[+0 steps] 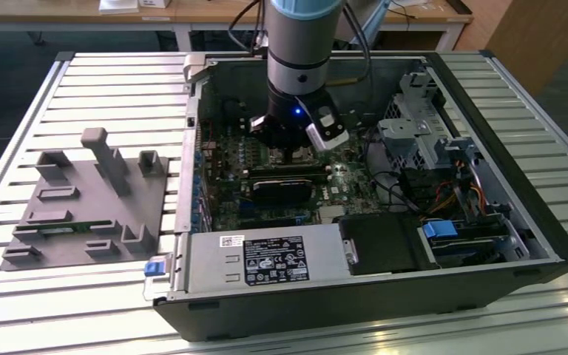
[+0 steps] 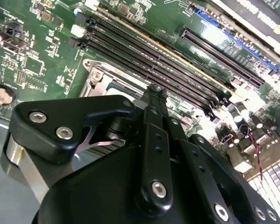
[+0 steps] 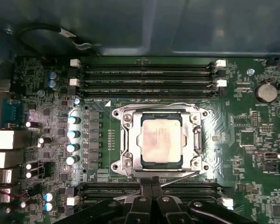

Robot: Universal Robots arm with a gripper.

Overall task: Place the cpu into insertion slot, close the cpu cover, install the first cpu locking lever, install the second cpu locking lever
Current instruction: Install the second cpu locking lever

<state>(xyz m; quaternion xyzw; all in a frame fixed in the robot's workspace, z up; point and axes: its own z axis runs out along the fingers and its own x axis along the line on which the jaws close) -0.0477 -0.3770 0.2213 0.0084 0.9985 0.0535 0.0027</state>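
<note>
The cpu point(image 3: 160, 140), a pale silvery-beige square chip, lies flat in the insertion slot point(image 3: 159, 164), whose dark rim shows around it. Over it the cpu cover point(image 3: 194, 140), a silvery frame, is down flat. One thin wire locking lever point(image 3: 154, 104) runs along the side by the memory slots. Another lever point(image 3: 182, 177) runs slanted along the opposite side, close to my fingertips. My gripper point(image 3: 152, 181) is shut, its two black fingers pressed together just off that edge of the cover point(image 2: 99, 78). In the second wrist view the gripper point(image 2: 154, 89) hovers low over the socket frame. In the exterior view the gripper point(image 1: 289, 154) is down inside the open computer case.
Long black memory slots point(image 3: 149, 74) flank the socket, with more slots point(image 3: 107, 189) beside my fingers. Upright capacitors point(image 3: 73, 135) stand near the socket. A black expansion card stands in a slot on the board. A grey fixture point(image 1: 86, 200) sits at the exterior view's left, outside the case.
</note>
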